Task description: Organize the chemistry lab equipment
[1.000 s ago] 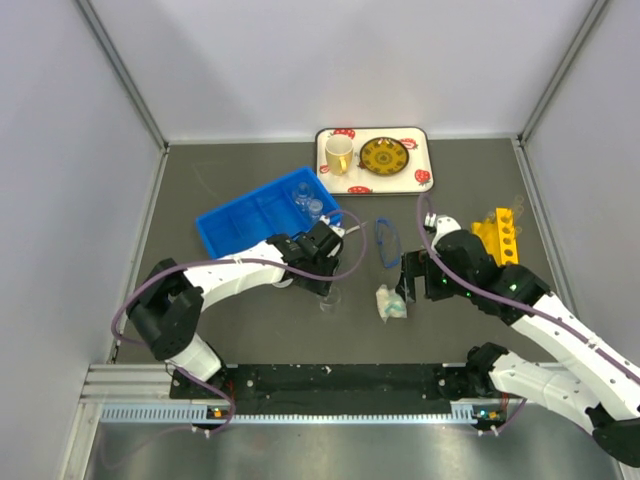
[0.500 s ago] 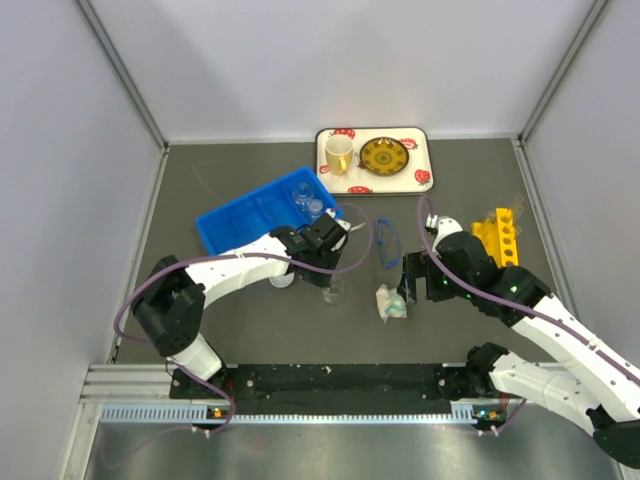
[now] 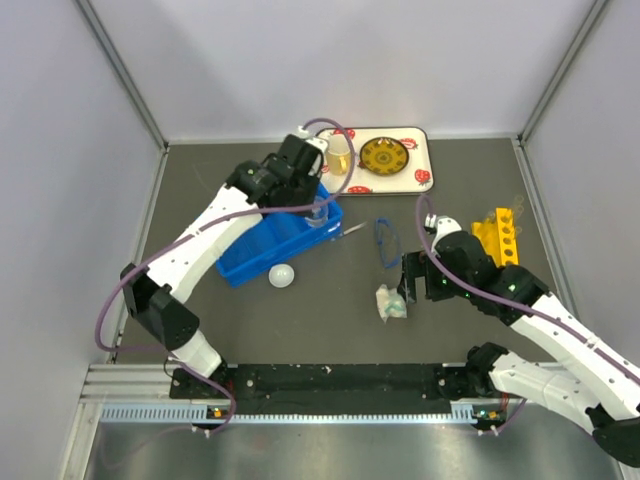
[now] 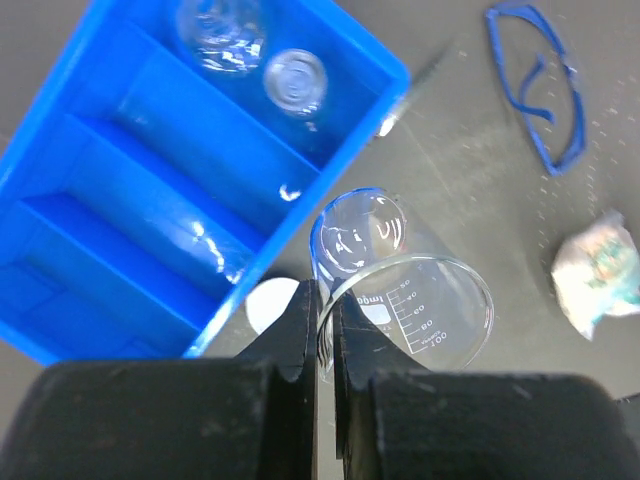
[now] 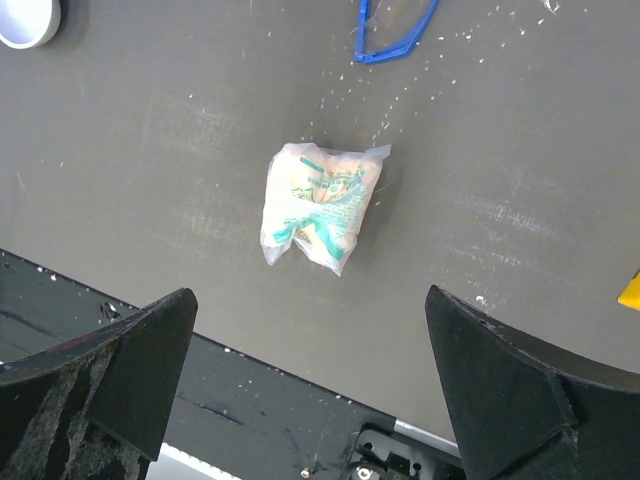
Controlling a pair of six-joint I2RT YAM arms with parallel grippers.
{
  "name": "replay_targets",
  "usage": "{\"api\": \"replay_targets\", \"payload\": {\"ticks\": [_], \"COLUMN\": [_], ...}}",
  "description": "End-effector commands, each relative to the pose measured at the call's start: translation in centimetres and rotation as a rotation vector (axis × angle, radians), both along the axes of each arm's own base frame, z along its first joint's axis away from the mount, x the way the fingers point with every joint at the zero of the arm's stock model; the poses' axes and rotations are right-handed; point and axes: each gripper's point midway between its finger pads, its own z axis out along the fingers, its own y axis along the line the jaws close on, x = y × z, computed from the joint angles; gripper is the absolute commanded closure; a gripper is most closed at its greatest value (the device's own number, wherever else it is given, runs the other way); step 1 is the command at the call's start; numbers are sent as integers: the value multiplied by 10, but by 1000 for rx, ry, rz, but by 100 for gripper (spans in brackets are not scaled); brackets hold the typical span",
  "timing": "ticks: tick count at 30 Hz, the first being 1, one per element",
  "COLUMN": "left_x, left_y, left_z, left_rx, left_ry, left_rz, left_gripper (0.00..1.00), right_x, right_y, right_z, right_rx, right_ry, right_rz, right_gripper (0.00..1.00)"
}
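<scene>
Held over the right-hand end of the blue plastic compartment tray [image 4: 120, 200], toward the far middle of the dark grey table [image 3: 250, 310], a small clear glass beaker [image 4: 405, 300] hangs from the left gripper [image 4: 322, 312], whose jaws are pressed together on one side of its thin rim. The beaker is a short, see-through cylinder, apparently empty, with white graduation marks printed on its wall. Its base sits roughly above the tray's outer wall in the left wrist view. The job in hand looks to be seating it with the two clear beakers [image 4: 295, 80] already standing in the tray's end compartment. That calls for carrying it fully inside the wall first, keeping it upright, and lowering it into the free floor beside its neighbours without knocking glass on glass. The pinch should let go only once the base rests flat, since a rim hold on one side lets the glass swing. Near the middle of the table, the right gripper [image 5: 315, 385] hovers with its jaws spread wide above a crumpled white-and-teal packet [image 5: 320, 205]. A small white dome [image 3: 282, 275] lies just beside the tray's near wall, and the blue-rimmed clear goggles [image 3: 385, 243] lie on the table between tray and packet, none yet put away.
</scene>
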Motion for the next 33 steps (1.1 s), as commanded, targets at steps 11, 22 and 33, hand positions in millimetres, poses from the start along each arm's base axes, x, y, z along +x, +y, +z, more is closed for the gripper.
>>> {"api": "replay_targets", "payload": {"ticks": [11, 22, 33], "left_x": [108, 161, 174], "left_y": [89, 108, 128], "left_z": [-56, -118, -153], "left_rx": [-22, -46, -34], "left_ry": [106, 169, 212], "left_rz": [263, 358, 416], "left_gripper": [100, 100, 99], "right_x": [11, 18, 24], "right_y": [16, 29, 32], "right_z": [12, 5, 1], "right_rx": [42, 53, 32], "right_ry": [-36, -11, -1], "right_rz": [26, 42, 37], "right_gripper": [1, 1, 1]}}
